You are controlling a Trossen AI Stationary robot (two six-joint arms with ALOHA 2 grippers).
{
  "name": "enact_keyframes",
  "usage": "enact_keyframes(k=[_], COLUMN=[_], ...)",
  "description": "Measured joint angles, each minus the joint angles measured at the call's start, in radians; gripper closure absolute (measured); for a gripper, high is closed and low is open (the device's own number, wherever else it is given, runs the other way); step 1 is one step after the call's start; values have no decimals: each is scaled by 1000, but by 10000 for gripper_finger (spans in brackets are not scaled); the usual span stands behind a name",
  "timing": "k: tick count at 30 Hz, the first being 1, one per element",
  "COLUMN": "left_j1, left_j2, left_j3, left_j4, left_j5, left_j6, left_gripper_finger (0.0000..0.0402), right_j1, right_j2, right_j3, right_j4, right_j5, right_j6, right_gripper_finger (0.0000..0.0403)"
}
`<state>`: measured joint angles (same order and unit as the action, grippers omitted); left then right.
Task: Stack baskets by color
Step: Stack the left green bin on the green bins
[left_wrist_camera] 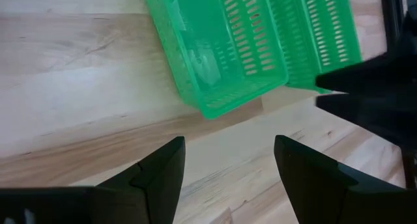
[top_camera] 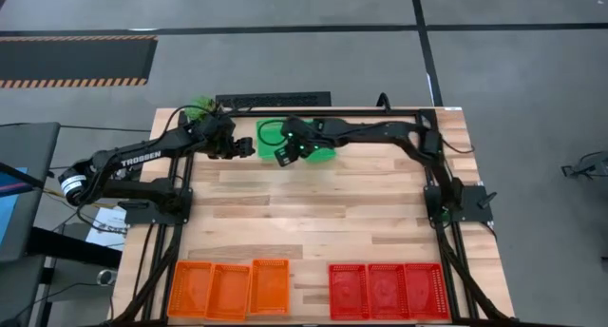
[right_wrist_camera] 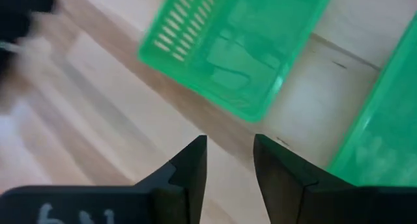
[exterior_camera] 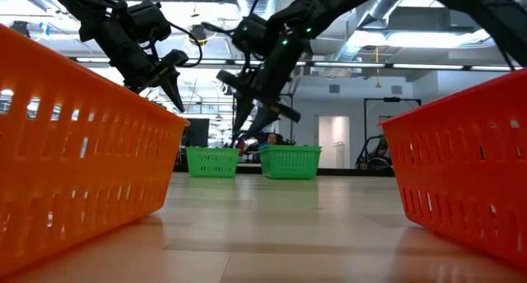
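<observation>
Two green baskets stand side by side on their bases at the table's far middle: one (top_camera: 269, 134) (left_wrist_camera: 218, 55) (right_wrist_camera: 221, 51) and another (top_camera: 321, 154) (exterior_camera: 290, 161) partly under my right arm. Three orange baskets (top_camera: 228, 289) sit in a row at the near left, and three red ones (top_camera: 387, 291) at the near right. My left gripper (top_camera: 231, 146) (left_wrist_camera: 228, 142) hangs open above the table, just left of the green baskets. My right gripper (top_camera: 285, 156) (right_wrist_camera: 229, 140) hovers open over the wood between them, nothing between its fingers.
A green plant (top_camera: 199, 106) stands at the far left corner behind my left arm. A dark bar (top_camera: 274, 100) lies along the far edge. Bare wood (top_camera: 313, 213) spreads across the table's middle between the green baskets and the near rows.
</observation>
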<state>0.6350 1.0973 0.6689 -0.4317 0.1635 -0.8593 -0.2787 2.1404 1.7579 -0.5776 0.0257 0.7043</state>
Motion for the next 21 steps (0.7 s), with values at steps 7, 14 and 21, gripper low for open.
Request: enact_keyframes(k=[7,14,21], left_j1=[-1,-8,-8], left_j2=[0,0,0], left_j3=[0,0,0], left_j4=[-4,-5,-4], left_j5=[-2,-6,-11], left_j6=[0,1,3], left_gripper_finger=[178,178,178], right_j1=[-22,-56,-59], right_j2=[45,41,41], right_j3=[58,57,57], right_j4=[-19,-22,-9], right_j5=[33,56,61], right_j6=[-21,-17,-25], right_gripper_finger=[207,188,201])
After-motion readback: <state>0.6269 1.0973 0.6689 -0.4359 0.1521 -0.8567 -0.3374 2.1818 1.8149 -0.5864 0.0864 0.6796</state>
